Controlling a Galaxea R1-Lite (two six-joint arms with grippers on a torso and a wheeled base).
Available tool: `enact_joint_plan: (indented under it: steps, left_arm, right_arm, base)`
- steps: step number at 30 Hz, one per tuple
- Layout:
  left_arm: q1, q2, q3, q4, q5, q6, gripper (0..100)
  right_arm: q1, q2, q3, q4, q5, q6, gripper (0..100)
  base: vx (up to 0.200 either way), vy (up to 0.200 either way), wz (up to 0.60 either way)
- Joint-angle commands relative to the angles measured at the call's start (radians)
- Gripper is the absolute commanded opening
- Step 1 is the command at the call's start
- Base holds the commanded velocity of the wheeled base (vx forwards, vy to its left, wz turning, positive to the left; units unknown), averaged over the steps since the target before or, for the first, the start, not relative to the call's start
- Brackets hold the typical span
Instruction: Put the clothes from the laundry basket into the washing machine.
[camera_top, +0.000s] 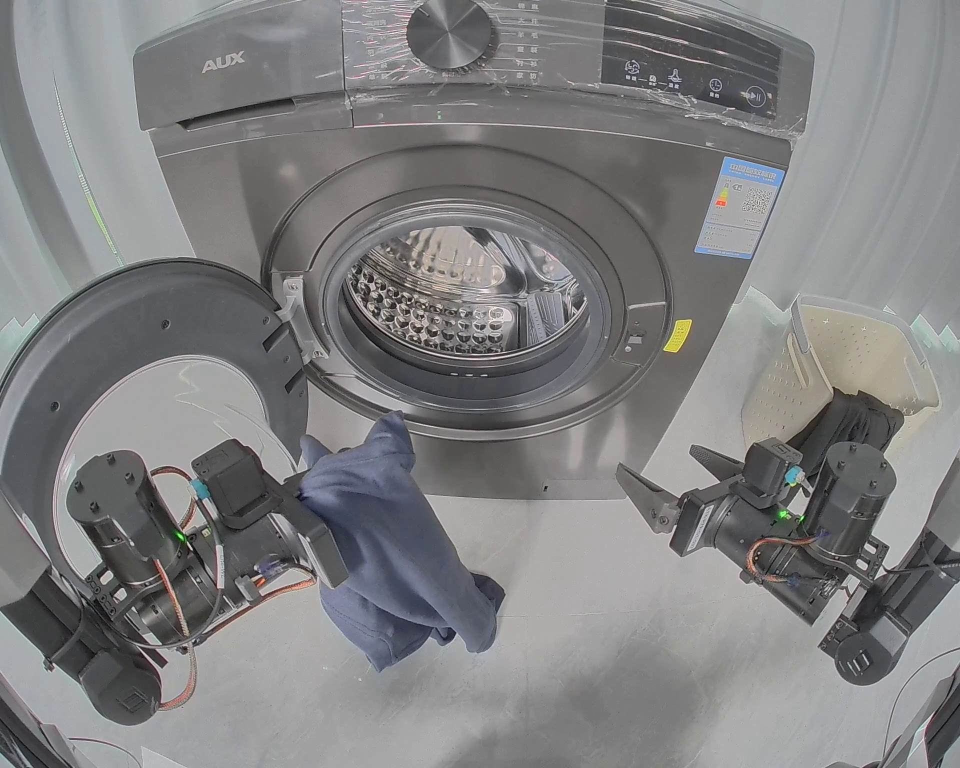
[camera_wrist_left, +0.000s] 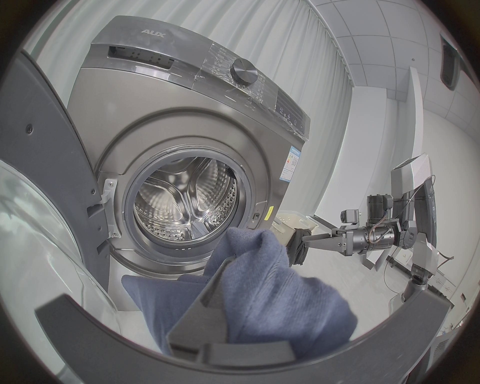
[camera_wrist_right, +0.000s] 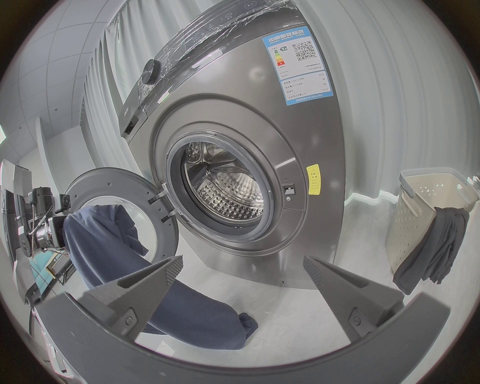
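I have the blue sweater (camera_top: 400, 540), limp and creased, clamped in my left gripper (camera_top: 305, 495), hanging before the washing machine (camera_top: 560, 180) just below its open drum (camera_top: 460, 290). My right gripper (camera_top: 660, 470) gapes wide, empty. The right wrist view gives me a dark garment (camera_wrist_right: 435, 245) draped over the laundry basket (camera_wrist_right: 425, 185) rim.

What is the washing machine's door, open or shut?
Open: the door stands swung wide to the left, and the steel drum shows through the opening.
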Motion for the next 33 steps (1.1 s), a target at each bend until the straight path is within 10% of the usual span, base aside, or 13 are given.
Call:
enact_joint_plan:
  steps: [1, 18, 33]
  left_arm:
    - [0.002, 0.020, -0.004, 0.000, 0.001, 0.002, 0]
    - [-0.018, 0.070, -0.029, -0.003, 0.002, 0.031, 0]
    - [-0.143, 0.092, -0.035, -0.004, 0.053, 0.011, 0]
  right_arm:
    - [0.011, 0.004, 0.001, -0.001, -0.001, 0.001, 100]
    - [0.043, 0.002, 0.029, -0.001, 0.001, 0.001, 100]
    - [0.239, -0.064, 0.121, -0.001, -0.001, -0.002, 100]
  base:
    - [0.200, 0.000, 0.00]
    - [0.188, 0.000, 0.00]
    - [0.000, 0.000, 0.00]
